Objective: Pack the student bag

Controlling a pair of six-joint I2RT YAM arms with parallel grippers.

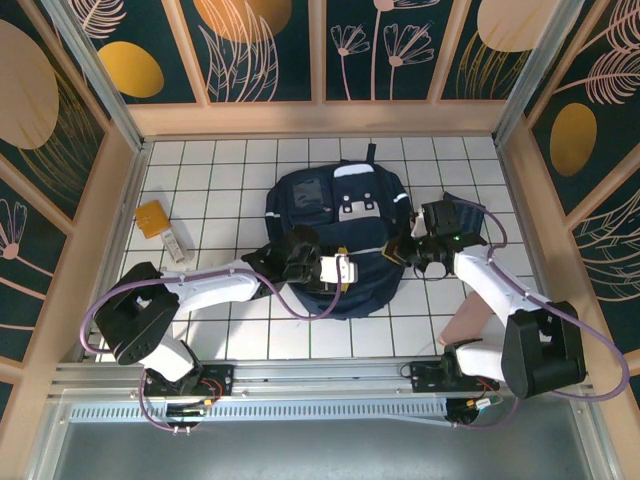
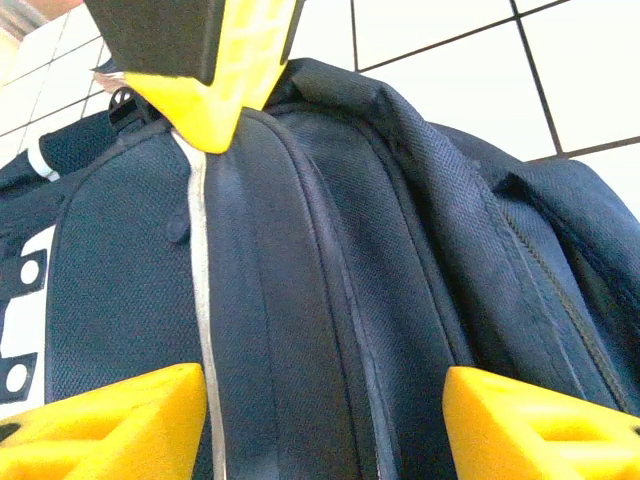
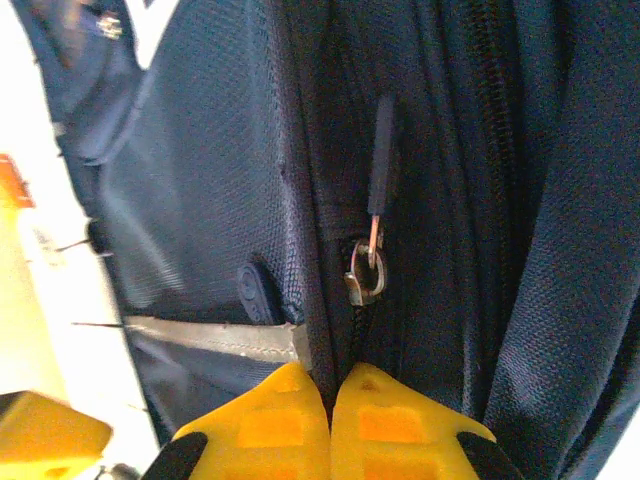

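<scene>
The student bag (image 1: 335,215) is a large navy backpack lying flat in the middle of the tiled floor, with a grey patch and white trim. My left gripper (image 1: 345,268) hangs over its near end. In the left wrist view it (image 2: 325,420) is open, its yellow fingertips (image 2: 110,420) astride a ridge of the bag (image 2: 330,300), gripping nothing. My right gripper (image 1: 402,250) is at the bag's right side. Its fingers (image 3: 330,395) are shut on the fabric seam just below the zipper slider (image 3: 365,280) and its black pull tab (image 3: 383,150).
A small dark-blue pouch (image 1: 465,215) lies just right of the bag, by the right arm. An orange-yellow packet (image 1: 152,217) and a small white item (image 1: 178,246) lie at the left. Wooden walls enclose the floor on three sides.
</scene>
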